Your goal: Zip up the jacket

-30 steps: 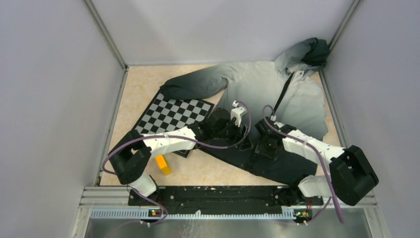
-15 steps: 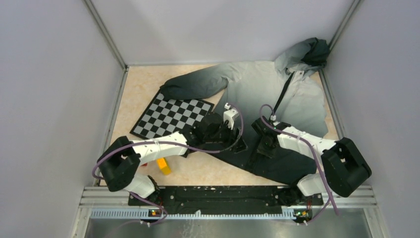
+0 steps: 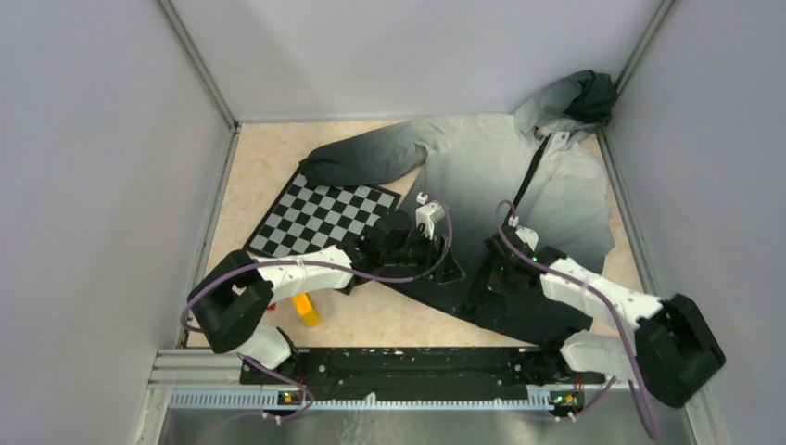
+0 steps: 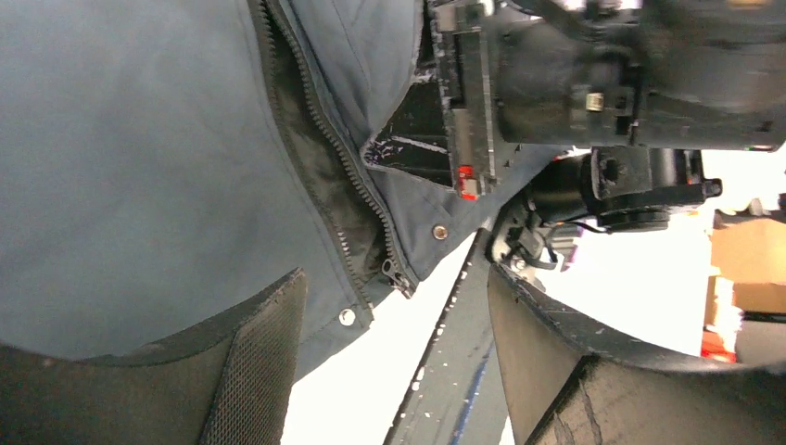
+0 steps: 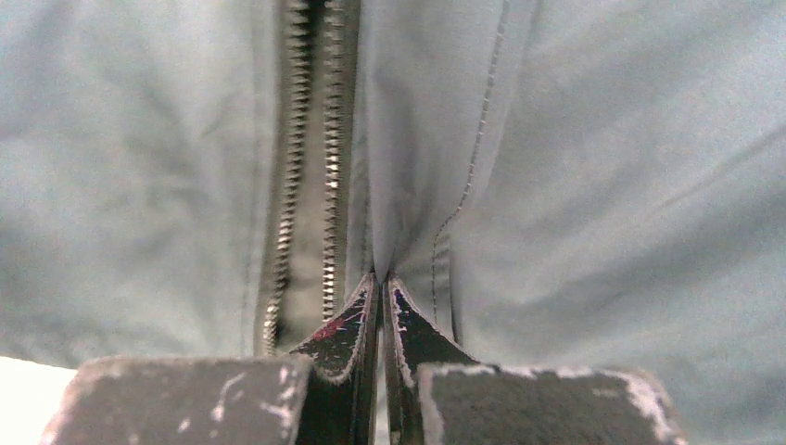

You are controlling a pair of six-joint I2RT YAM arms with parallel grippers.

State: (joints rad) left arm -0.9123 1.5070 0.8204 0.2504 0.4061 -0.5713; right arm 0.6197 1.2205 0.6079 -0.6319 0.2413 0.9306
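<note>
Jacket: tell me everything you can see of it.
The jacket is hooded, smooth fabric fading pale grey to black at the hem, spread on the table, hood far right, one sleeve stretched left. Its zipper is open near the hem, tooth rows apart, slider at the bottom by metal snaps. Right tool shut on a fabric crease beside the teeth; left tool open above the slider.

We've got a black-and-white checkerboard [image 3: 320, 218] lying flat on the beige surface [image 3: 269, 153], turned at an angle, left of centre. A small yellow block [image 3: 305, 309] sits near the board's near edge; can't tell if they touch. Plain grey walls [image 3: 102, 185] box it all in.
</note>
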